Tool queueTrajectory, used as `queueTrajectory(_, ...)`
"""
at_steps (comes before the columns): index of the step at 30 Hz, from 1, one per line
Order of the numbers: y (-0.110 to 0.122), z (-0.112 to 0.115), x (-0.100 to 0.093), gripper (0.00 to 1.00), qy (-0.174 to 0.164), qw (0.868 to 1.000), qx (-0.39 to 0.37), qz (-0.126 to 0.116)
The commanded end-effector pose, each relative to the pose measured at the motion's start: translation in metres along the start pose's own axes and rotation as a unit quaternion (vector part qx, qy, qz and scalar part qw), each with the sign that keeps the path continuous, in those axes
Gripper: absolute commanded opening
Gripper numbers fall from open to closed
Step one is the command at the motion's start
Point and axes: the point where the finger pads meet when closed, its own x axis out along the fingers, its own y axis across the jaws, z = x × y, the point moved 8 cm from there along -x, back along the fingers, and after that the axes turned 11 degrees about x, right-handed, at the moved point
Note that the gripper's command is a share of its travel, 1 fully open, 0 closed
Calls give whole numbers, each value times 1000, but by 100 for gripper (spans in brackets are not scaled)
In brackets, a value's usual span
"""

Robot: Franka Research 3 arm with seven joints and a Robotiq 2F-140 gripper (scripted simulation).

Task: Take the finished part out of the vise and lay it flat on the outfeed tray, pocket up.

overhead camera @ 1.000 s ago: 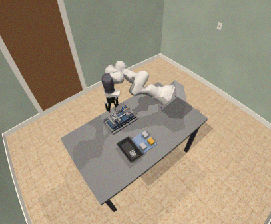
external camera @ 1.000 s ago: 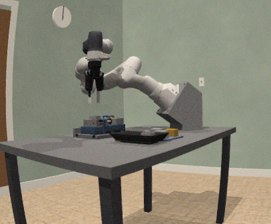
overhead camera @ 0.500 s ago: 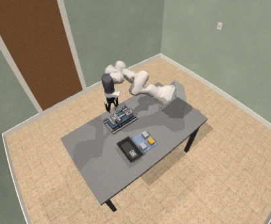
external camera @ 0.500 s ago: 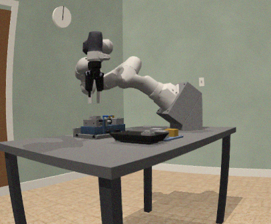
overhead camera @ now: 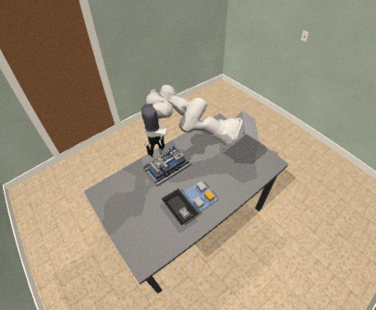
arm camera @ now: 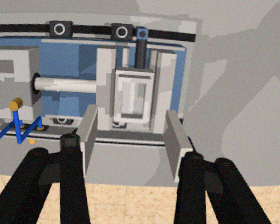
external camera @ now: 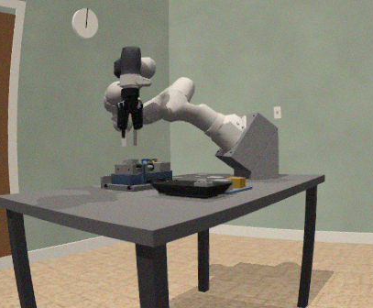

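The blue and grey vise (overhead camera: 166, 162) (external camera: 137, 175) (arm camera: 64, 63) stands at the back of the table. The finished part (arm camera: 132, 99), light grey with a rectangular pocket facing up, sits clamped between its jaws. My gripper (overhead camera: 156, 153) (external camera: 128, 141) (arm camera: 131, 121) hangs well above the vise, pointing straight down, with the part showing between its fingers far below. The fingers stand partly open with nothing between them. The black outfeed tray (overhead camera: 169, 203) (external camera: 182, 189) lies in front of the vise, nearer the table's front.
A small light block (overhead camera: 184, 212) lies inside the tray. A blue mat (overhead camera: 198, 201) with two grey blocks (overhead camera: 201, 185) and an orange block (overhead camera: 209, 196) (external camera: 235, 181) lies right of the tray. The arm's grey pedestal (overhead camera: 245, 149) (external camera: 256, 147) stands at the table's far right.
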Motion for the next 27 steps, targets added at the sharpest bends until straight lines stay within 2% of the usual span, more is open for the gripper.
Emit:
queueTrajectory(1, 1, 0, 6, 40, 1, 1000, -4, 3)
queueTrajectory(10, 1, 0, 24, 40, 1, 1000, -4, 3)
queueTrajectory(27, 1, 0, 43, 40, 1, 1000, -4, 3)
